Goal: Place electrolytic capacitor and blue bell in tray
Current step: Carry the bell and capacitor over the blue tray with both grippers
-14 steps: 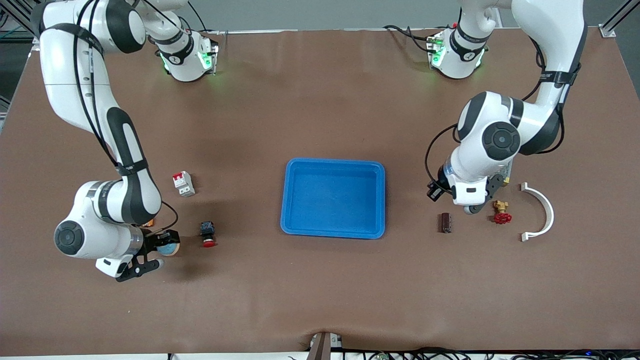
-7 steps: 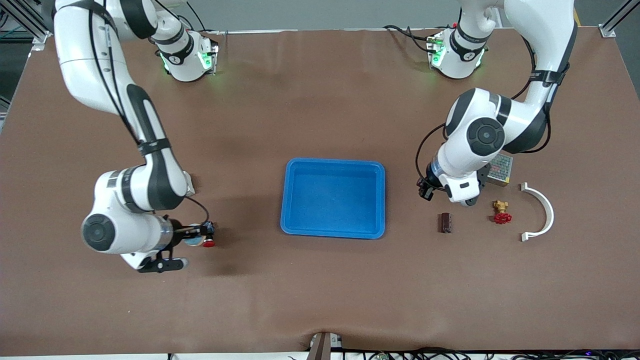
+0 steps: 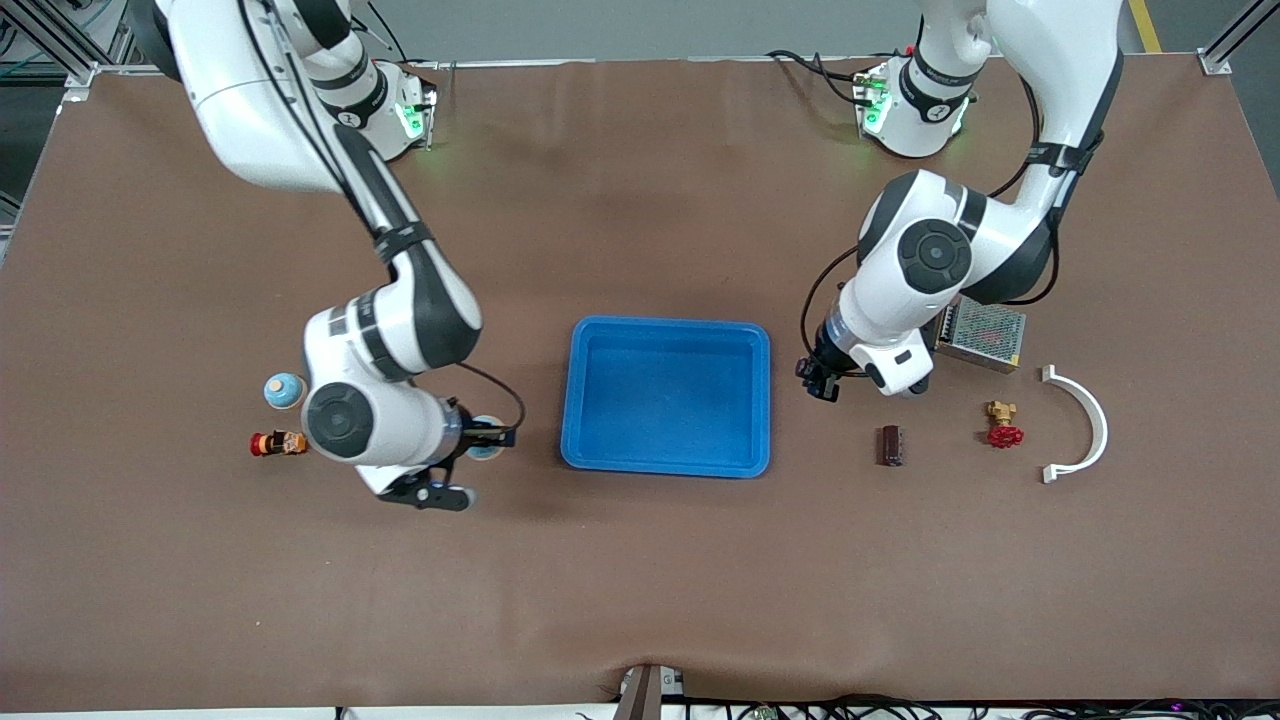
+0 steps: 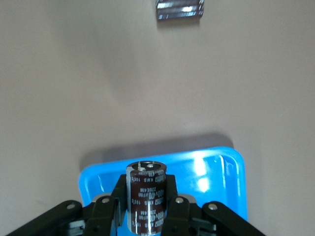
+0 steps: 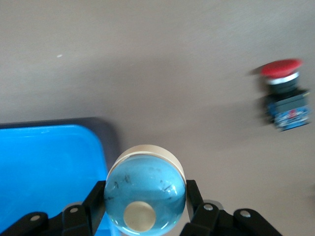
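Note:
The bright-blue tray (image 3: 665, 326) lies mid-table. My right gripper (image 3: 488, 441) is shut on a blue bell (image 5: 145, 194) with a cream rim. It hangs over the table just beside the tray's edge toward the right arm's end, and the tray's corner (image 5: 49, 167) shows in the right wrist view. My left gripper (image 3: 818, 380) is shut on a dark brown electrolytic capacitor (image 4: 146, 196), held upright. It is over the table just off the tray's edge toward the left arm's end, with the tray (image 4: 211, 182) under the fingers.
A second dark capacitor (image 3: 890, 445) lies nearer the front camera than my left gripper, also in the left wrist view (image 4: 179, 10). A red valve (image 3: 1003, 428), white curved clip (image 3: 1085, 420) and metal mesh box (image 3: 980, 333) lie beside it. Another blue bell (image 3: 284, 390), a small figure (image 3: 278, 443) and a red push button (image 5: 285, 98) lie toward the right arm's end.
Both arms moved toward the tray with their loads, the right one farther. The right arm's move uncovered a second blue bell and a small figure, and now covers the push button and breaker.

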You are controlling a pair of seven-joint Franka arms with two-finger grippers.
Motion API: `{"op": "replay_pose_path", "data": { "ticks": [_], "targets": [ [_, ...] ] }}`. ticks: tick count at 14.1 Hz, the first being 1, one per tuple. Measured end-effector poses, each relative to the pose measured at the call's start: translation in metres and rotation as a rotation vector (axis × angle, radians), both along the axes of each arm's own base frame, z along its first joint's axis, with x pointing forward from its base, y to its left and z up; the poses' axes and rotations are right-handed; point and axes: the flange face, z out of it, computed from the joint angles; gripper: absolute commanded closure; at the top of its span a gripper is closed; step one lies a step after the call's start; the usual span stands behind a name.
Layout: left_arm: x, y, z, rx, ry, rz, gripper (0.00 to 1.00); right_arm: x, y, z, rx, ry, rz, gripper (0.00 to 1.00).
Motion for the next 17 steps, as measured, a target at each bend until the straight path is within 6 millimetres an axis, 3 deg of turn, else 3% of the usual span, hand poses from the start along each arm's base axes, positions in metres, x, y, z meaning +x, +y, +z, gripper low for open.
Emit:
{"op": "replay_pose_path", "data": {
  "ticks": [4, 6, 12, 17],
  "targets": [
    [-0.016, -0.042, -0.015, -0.026, -0.001, 0.097, 1.0, -0.03, 0.064, 0.0, -0.016, -0.004, -0.064, 0.45],
    [-0.024, -0.056, -0.025, -0.024, 0.0, 0.119, 1.0, -0.043, 0.083, -0.003, -0.026, 0.005, -0.072, 0.45],
    [-0.049, -0.093, -0.076, 0.05, -0.013, 0.146, 1.0, -0.077, 0.119, -0.042, -0.029, -0.021, -0.102, 0.45],
    [-0.06, -0.107, -0.1, 0.068, -0.021, 0.131, 1.0, -0.104, 0.139, -0.068, -0.029, -0.039, -0.1, 0.44]
  ]
}}
